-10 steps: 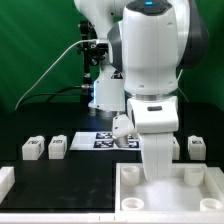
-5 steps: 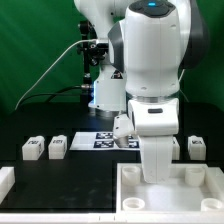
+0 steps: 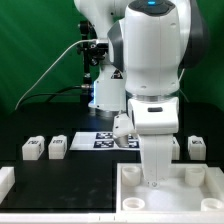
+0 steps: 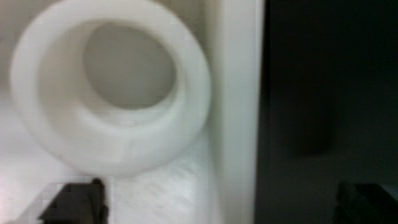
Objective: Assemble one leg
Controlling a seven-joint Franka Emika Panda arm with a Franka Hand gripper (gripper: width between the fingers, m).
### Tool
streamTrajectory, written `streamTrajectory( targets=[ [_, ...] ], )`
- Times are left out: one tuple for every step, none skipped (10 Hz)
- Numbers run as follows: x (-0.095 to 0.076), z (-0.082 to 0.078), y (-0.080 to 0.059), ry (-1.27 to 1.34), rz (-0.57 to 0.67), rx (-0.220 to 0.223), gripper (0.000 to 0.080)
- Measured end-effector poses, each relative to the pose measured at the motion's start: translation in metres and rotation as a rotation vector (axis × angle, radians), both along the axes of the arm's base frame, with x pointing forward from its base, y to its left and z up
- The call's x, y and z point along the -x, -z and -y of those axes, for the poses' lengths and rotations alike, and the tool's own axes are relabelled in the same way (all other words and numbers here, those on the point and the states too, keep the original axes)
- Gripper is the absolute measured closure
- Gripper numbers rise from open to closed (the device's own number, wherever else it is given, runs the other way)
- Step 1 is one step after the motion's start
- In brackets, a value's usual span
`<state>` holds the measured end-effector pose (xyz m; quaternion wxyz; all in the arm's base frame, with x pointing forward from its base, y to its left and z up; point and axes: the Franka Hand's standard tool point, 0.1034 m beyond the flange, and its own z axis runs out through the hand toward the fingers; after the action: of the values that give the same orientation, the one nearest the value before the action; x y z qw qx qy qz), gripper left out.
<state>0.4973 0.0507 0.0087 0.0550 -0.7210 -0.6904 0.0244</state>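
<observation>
The large white robot arm (image 3: 150,50) is seen bent down over the black table (image 3: 90,175). Against the two earlier exterior pictures hardly any shift can be made out. At most a slight settling of the wrist is suggested, so the arm is judged to be holding still.

The large white square top with round corner sockets (image 3: 178,192) lies at the exterior view's lower right, and the arm's end is lowered onto its far-left part. The thin flat white marker board (image 3: 100,140) lies behind it, partly hidden by the arm.

No small white plastic leg has been lifted. One leg (image 3: 32,149) and a second leg (image 3: 57,147) rest side by side at the exterior view's left. A third leg (image 3: 197,148) rests at its right, beyond the square top.

In the wrist view a white round socket (image 4: 111,150) is shown very close, beside the top's edge. The gripper (image 4: 217,205) is spread wide, with nothing grasped. One dark fingertip (image 4: 71,203) is over the white top and the other over the dark table. A hold on the top's edge is therefore judged to have just ended, before any leg is fetched.
</observation>
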Motion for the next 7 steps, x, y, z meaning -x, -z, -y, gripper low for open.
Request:
streamTrajectory(
  targets=[
    [0.0, 0.0, 0.0, 0.0, 0.0, 0.0, 0.015],
    [0.0, 0.0, 0.0, 0.0, 0.0, 0.0, 0.015],
    [0.0, 0.0, 0.0, 0.0, 0.0, 0.0, 0.015],
    [0.0, 0.0, 0.0, 0.002, 0.0, 0.0, 0.015],
    [0.0, -0.005, -0.012, 0.133, -0.027, 0.023, 0.015],
    [0.002, -0.014, -0.026, 0.162, -0.033, 0.035, 0.015],
    [0.007, -0.026, -0.034, 0.219, -0.03, 0.043, 0.015]
  ],
)
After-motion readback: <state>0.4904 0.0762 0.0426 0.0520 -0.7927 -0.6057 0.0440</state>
